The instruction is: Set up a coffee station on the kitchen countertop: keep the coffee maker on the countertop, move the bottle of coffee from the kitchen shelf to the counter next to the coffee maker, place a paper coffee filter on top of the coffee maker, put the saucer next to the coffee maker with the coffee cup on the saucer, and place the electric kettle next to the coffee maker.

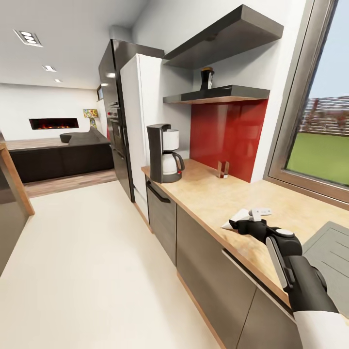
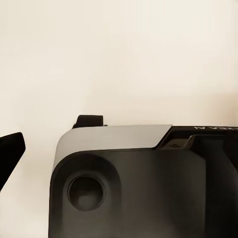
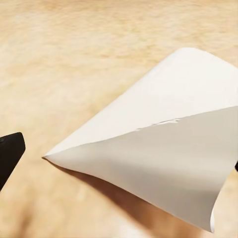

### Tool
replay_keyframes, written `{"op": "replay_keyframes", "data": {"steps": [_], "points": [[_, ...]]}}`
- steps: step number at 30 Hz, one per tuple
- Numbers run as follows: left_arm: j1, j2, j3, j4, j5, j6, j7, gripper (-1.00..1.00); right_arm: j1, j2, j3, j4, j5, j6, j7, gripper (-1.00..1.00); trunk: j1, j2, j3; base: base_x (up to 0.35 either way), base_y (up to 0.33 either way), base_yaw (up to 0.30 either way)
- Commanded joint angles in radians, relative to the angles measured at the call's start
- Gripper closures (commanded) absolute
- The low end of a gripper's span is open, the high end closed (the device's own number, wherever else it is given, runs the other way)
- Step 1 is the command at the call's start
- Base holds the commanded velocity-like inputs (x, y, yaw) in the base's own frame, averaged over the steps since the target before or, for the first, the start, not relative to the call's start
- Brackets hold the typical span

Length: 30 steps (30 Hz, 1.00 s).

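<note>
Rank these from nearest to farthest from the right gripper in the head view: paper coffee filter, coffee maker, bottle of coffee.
1. Paper coffee filter: right at the right gripper, over the countertop near its front edge.
2. Coffee maker: at the far left end of the countertop.
3. Bottle of coffee: up on the kitchen shelf, above the red backsplash.

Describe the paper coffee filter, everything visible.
The paper coffee filter is a white paper cone, smooth and matte, with a seam line along its side. It lies on its side on the light wood-grain countertop near the front edge, casting a shadow beneath. The right claw is at it; whether it grips the filter can't be told.
</note>
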Motion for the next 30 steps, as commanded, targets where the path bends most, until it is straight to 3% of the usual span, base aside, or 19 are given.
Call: {"op": "replay_keyframes", "data": {"steps": [1,23,30], "points": [[0.000,0.000,0.003,-0.001,0.000,-0.001,0.000,-1.00,-0.001,0.000,-0.001,-0.001,0.001,0.005,0.005,-1.00,0.000,-0.001,-0.001,0.000,0.000,0.000],[0.000,0.000,0.004,-0.001,0.000,-0.001,0.000,-1.00,-0.001,0.002,0.005,0.001,0.000,0.005,0.006,-1.00,0.000,-0.001,-0.001,0.000,0.000,0.000],[0.000,0.000,0.004,-0.001,0.000,-0.001,0.000,-1.00,-0.001,0.002,0.076,0.001,-0.003,0.005,0.007,-1.00,0.000,-0.001,-0.001,0.000,0.000,0.000]]}}
